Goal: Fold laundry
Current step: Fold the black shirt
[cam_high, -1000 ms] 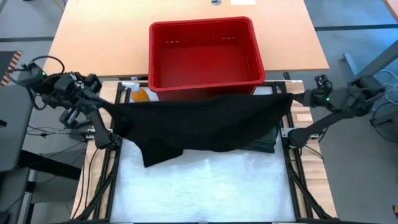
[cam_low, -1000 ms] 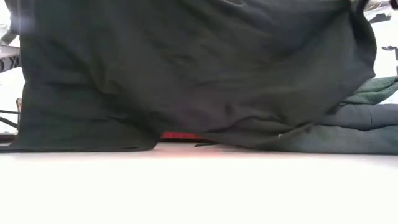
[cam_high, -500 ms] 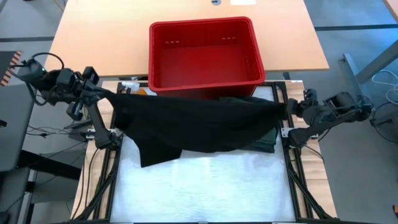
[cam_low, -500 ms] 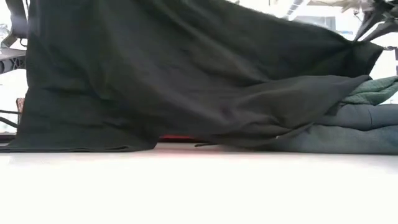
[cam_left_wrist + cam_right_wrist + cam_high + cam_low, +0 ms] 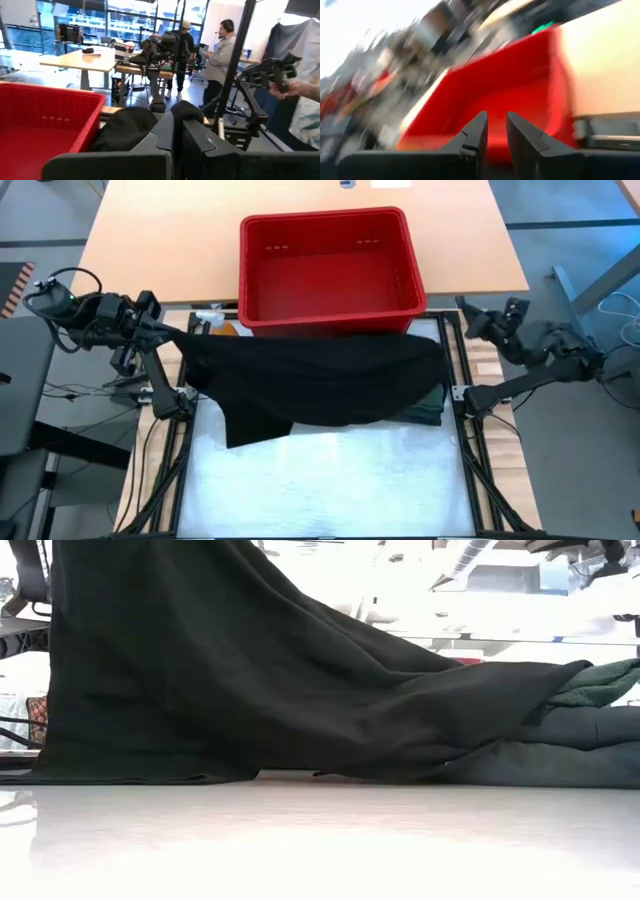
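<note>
A black garment (image 5: 320,380) hangs from my left gripper (image 5: 168,335) at the table's left edge and slopes down to the right. Its right end (image 5: 520,690) lies on a stack of folded dark green laundry (image 5: 585,735) at the right; its lower edge (image 5: 130,778) rests on the white table cover. In the left wrist view my left gripper (image 5: 177,125) is shut on bunched black cloth. My right gripper (image 5: 466,310) stands open beyond the table's right edge beside the basket, and nothing shows between its fingers (image 5: 496,120). My left gripper pinches a bunched corner of the black garment (image 5: 187,107) between its two fingers, and the cloth pokes out past the fingertips. The fingers come level from the table's left side. The held end is lifted clear, and the cloth slopes down from it to the table.
An empty red basket (image 5: 330,265) stands just beyond the garment on the far side. The near half of the white cover (image 5: 330,480) lies bare. People (image 5: 222,55) stand in the room behind, and a hand (image 5: 300,90) holds a device.
My right gripper has let go of the garment's right corner and swung toward the table's far edge, next to the basket. The garment's right end has fallen onto the green stack, while its left end stays raised in my left gripper.
</note>
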